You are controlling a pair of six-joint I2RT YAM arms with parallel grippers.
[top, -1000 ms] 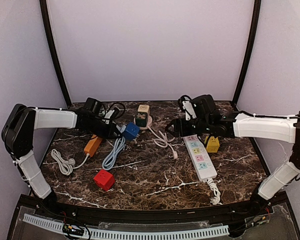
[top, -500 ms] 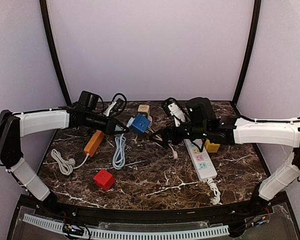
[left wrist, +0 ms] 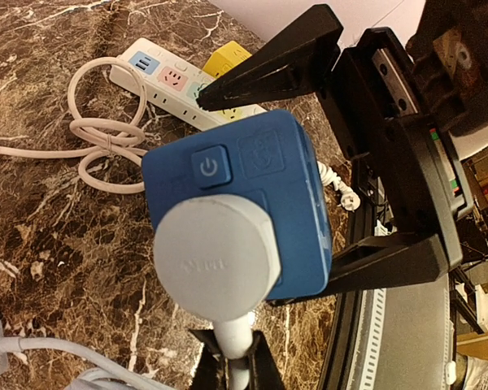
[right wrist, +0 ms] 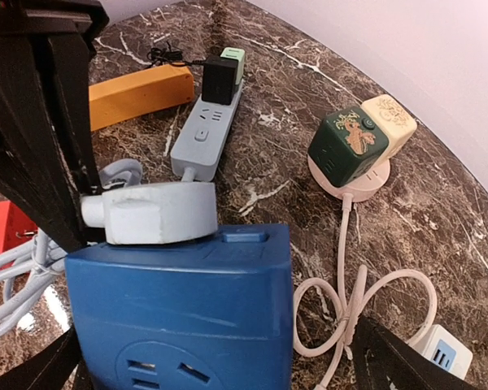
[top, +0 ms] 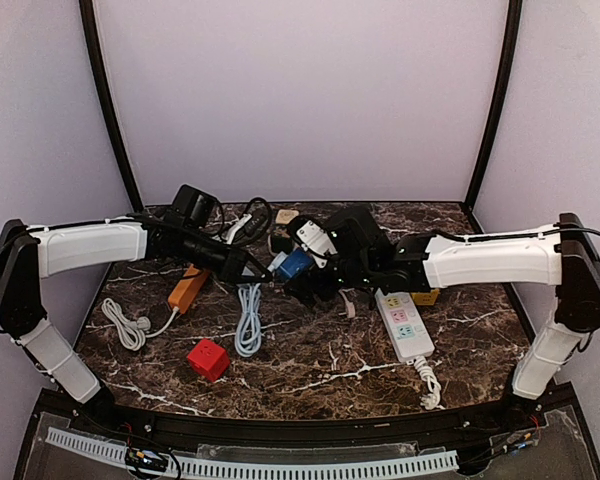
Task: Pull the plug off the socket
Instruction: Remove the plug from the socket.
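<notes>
A blue cube socket [top: 292, 264] hangs above the table's middle with a grey-white plug [left wrist: 215, 256] seated in one face. My left gripper [top: 260, 272] is shut on the plug's neck where the cord leaves it [left wrist: 232, 357]. My right gripper [top: 310, 282] is open, its jaws standing on either side of the cube [right wrist: 179, 309], with a gap on one side. In the right wrist view the plug [right wrist: 150, 213] lies on top of the cube, with the left gripper's black fingers [right wrist: 57, 146] to the left of it. The light blue cable [top: 248, 320] trails down to the table.
An orange power strip [top: 187, 288], a white cord [top: 130, 325] and a red cube [top: 209, 358] lie at the left. A white power strip [top: 402, 322] and a yellow cube [top: 426, 296] lie at the right. A green-and-cream cube [right wrist: 358, 138] and a grey strip [right wrist: 205, 134] lie behind.
My left gripper has lifted the blue cube by its plug and carried it right. My right gripper has moved left and now straddles the cube.
</notes>
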